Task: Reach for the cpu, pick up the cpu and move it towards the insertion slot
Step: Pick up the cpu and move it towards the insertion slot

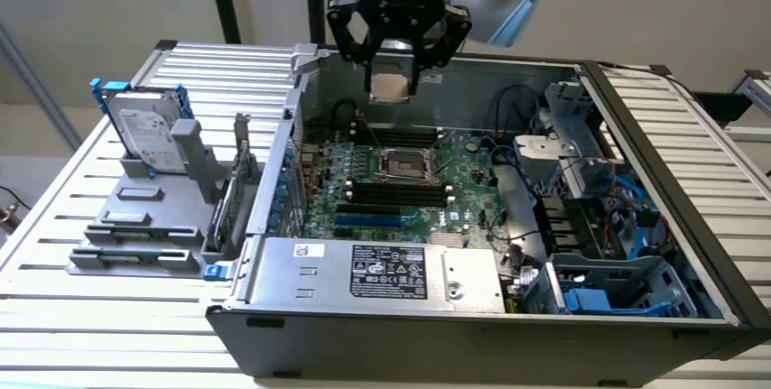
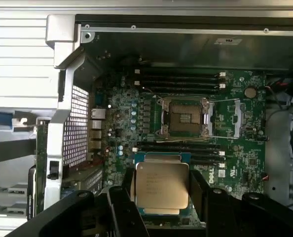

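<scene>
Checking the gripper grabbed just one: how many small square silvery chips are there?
1: the small square silvery-topped cpu, held in the black gripper above the green motherboard. Others may be hidden.

The black multi-fingered gripper (image 1: 399, 62) hangs above the open grey metal computer case (image 1: 482, 335), the small flat square silvery cpu (image 1: 392, 85) clamped between its fingers – well above the square metal-framed insertion slot (image 1: 400, 163), which lies on the green motherboard (image 1: 464, 177) between long narrow black memory slots (image 1: 392, 198).

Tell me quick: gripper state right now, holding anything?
Gripper: closed on the cpu, held in the air above the motherboard, not yet at the insertion slot.
</scene>
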### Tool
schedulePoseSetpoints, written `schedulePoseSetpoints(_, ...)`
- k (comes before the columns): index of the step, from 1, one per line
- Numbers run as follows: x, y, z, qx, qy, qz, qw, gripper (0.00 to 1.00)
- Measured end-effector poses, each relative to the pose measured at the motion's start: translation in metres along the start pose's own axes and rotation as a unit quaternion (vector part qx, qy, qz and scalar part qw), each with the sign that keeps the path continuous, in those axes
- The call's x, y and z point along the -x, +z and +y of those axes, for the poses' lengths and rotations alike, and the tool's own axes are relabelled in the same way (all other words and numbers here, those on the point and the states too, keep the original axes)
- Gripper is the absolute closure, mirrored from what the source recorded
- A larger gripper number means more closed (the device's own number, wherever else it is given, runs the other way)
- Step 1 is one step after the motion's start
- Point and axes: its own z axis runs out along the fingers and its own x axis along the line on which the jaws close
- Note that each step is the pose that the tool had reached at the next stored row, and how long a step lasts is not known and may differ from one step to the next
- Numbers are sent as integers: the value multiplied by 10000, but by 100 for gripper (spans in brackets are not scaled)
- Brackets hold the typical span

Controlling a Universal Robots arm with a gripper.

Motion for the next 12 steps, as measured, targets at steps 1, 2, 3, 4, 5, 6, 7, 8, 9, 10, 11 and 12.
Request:
schedulePoseSetpoints(1,37,6,22,-2,0,0,10000,46)
schedulePoseSetpoints(2,72,12,45,-5,0,0,10000,46)
schedulePoseSetpoints(3,105,19,70,-9,0,0,10000,46)
schedulePoseSetpoints(4,137,26,98,-14,1,0,10000,46)
schedulePoseSetpoints(5,165,33,126,-20,1,0,10000,46)
schedulePoseSetpoints(6,195,41,159,-26,1,0,10000,46)
schedulePoseSetpoints(7,219,49,189,-33,1,0,10000,46)
schedulePoseSetpoints(8,246,59,226,-42,1,0,10000,46)
schedulePoseSetpoints(9,266,70,262,-52,2,0,10000,46)
schedulePoseSetpoints(10,285,83,300,-64,3,0,10000,46)
schedulePoseSetpoints(11,304,95,336,-77,3,0,10000,46)
schedulePoseSetpoints(12,322,108,374,-91,3,1,10000,46)
